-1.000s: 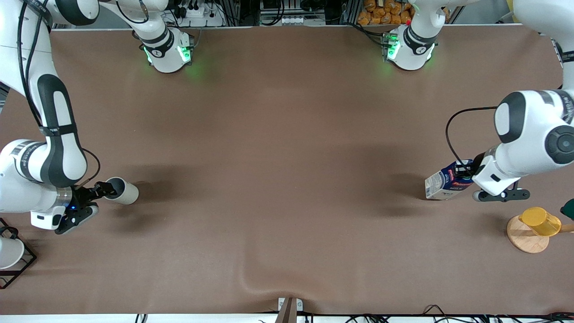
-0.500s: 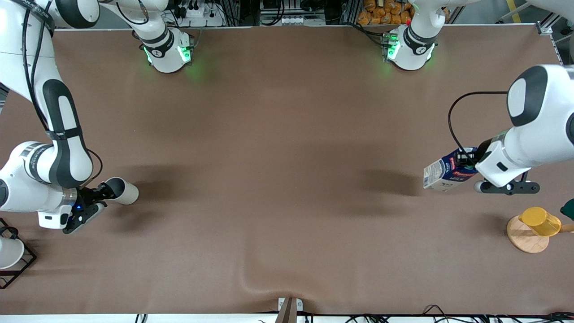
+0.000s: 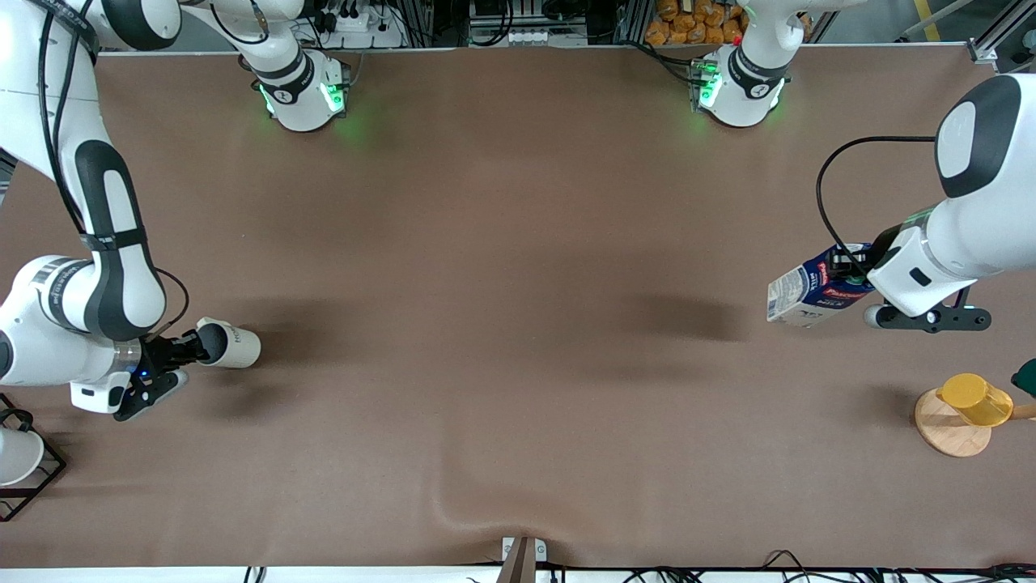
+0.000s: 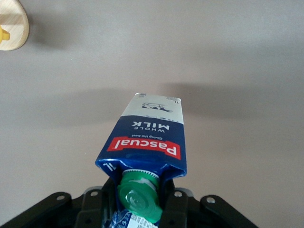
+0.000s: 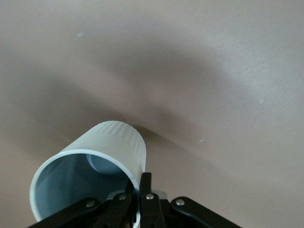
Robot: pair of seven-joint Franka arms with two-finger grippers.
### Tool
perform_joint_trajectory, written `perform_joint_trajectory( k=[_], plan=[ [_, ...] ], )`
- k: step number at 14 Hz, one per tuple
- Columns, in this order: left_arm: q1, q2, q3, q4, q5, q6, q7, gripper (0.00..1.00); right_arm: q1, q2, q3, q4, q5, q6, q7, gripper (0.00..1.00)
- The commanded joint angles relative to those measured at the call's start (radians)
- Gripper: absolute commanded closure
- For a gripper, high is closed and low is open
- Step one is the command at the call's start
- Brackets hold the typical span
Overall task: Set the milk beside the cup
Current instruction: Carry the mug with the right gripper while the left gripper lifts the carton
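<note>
The milk [image 3: 813, 287], a blue and white carton with a red band and green cap, hangs tilted over the table at the left arm's end. My left gripper [image 3: 850, 271] is shut on its gable top. In the left wrist view the carton [image 4: 147, 142] points away from the gripper [image 4: 137, 202], with the cap between the fingers. The pale grey cup [image 3: 233, 346] stands nearly upright at the right arm's end. My right gripper [image 3: 193, 346] is shut on its rim. In the right wrist view one finger is inside the cup [image 5: 95, 161] and one outside at the gripper [image 5: 141, 192].
A yellow cup [image 3: 975, 399] rests on a round wooden stand [image 3: 948, 433] nearer the front camera than the milk; the stand also shows in the left wrist view [image 4: 12, 23]. A white cup [image 3: 14, 455] sits in a black wire rack. The brown cloth has a ridge [image 3: 453, 502].
My left gripper has carried the milk up and toward the robots' bases. My right gripper has shifted the cup slightly toward the table's middle.
</note>
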Motion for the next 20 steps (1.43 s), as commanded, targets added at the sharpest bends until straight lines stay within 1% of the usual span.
perform_joint_trajectory(
  k=[1,3,4,5,7,8,11,14,16,20],
  plan=[
    [-0.003,-0.003,-0.002,0.021,-0.014,-0.030,0.017,0.89,0.043,-0.018,0.001,0.090,0.009,-0.157,0.164,1.00],
    [-0.002,-0.003,-0.010,0.023,-0.012,-0.055,0.016,0.89,0.087,-0.040,0.005,0.108,0.013,-0.180,0.289,1.00],
    [-0.003,-0.005,-0.010,0.029,-0.012,-0.055,0.013,0.89,0.118,-0.055,0.008,0.108,0.037,-0.182,0.373,1.00],
    [-0.003,-0.005,-0.010,0.041,-0.014,-0.058,0.013,0.89,0.146,-0.058,0.010,0.108,0.067,-0.183,0.450,1.00],
    [-0.002,-0.005,-0.027,0.050,-0.015,-0.075,0.011,0.89,0.203,-0.058,0.010,0.108,0.164,-0.177,0.597,1.00],
    [-0.002,-0.005,-0.030,0.050,-0.015,-0.079,0.010,0.89,0.238,-0.058,0.008,0.110,0.185,-0.171,0.680,1.00],
    [-0.002,-0.017,-0.054,0.055,-0.017,-0.080,0.008,0.89,0.365,-0.052,0.007,0.161,0.186,-0.156,0.948,1.00],
    [0.002,-0.026,-0.059,0.055,-0.018,-0.080,0.010,0.88,0.480,-0.047,0.007,0.161,0.186,-0.076,1.172,1.00],
    [0.003,-0.032,-0.059,0.055,-0.020,-0.081,0.010,0.88,0.552,-0.037,0.007,0.159,0.185,0.003,1.310,1.00],
    [0.000,-0.032,-0.060,0.055,-0.020,-0.087,0.010,0.88,0.681,0.026,0.005,0.158,0.179,0.181,1.507,1.00]
  ],
)
